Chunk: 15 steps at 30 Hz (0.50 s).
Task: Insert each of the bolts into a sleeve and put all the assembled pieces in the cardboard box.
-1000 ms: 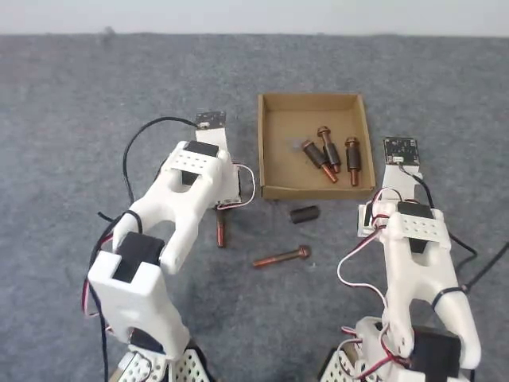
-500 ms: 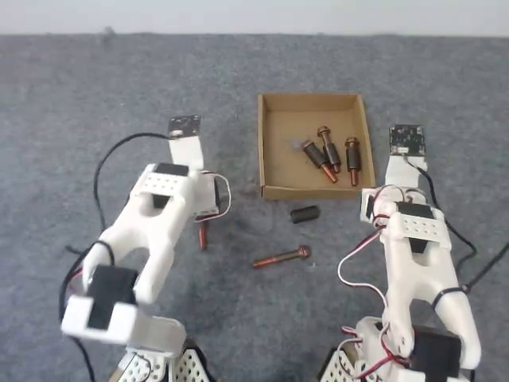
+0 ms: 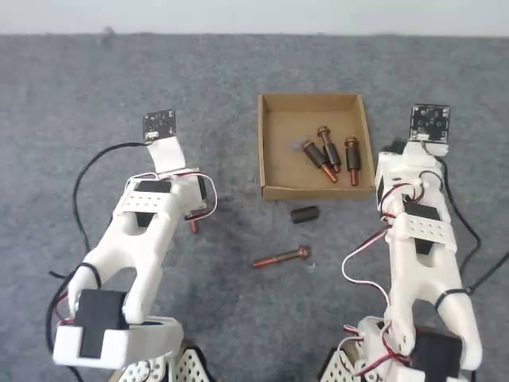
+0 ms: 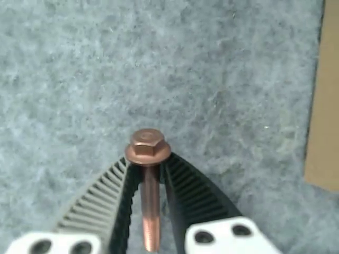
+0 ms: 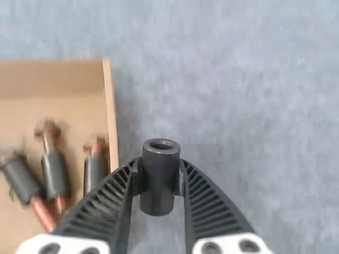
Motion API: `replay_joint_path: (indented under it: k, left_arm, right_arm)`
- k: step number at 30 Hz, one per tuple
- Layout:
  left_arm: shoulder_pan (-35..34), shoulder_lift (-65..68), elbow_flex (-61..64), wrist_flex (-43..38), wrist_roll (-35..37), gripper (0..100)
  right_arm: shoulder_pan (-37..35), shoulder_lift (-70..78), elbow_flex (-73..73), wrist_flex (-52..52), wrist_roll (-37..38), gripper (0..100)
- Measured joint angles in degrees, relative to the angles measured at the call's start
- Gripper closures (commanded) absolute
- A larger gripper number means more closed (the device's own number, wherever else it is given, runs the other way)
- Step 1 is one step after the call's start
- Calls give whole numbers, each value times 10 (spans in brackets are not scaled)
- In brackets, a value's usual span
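1 loose sleeve [image 3: 304, 214] beside box [image 3: 314, 192] wall

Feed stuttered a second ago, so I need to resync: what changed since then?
Left tool, shut on a bolt, swung left, away from the cardboard box. Right tool, shut on a sleeve, pushed farther out beside the box. Loose bolt, loose sleeve and three boxed pieces stayed put.

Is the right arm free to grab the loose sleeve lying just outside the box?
Probably not as is: nothing lies between it and the loose sleeve, but the right end effector is shut on a second sleeve.
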<state>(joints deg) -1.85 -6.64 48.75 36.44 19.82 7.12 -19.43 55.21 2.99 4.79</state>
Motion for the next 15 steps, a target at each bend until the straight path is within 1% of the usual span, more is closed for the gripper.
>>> replay_joint_path:
  k: [5,10,13,15]
  left_arm:
    - [0,0,0,-1,0,989]
    - [0,0,0,-1,0,989]
    - [0,0,0,-1,0,989]
    - [0,0,0,-1,0,989]
  right_arm:
    - [-40,98,0,-125,0,989]
    - [-59,200,0,-324,0,991]
    - [-85,233,0,-444,0,991]
    - [-110,251,0,-498,0,991]
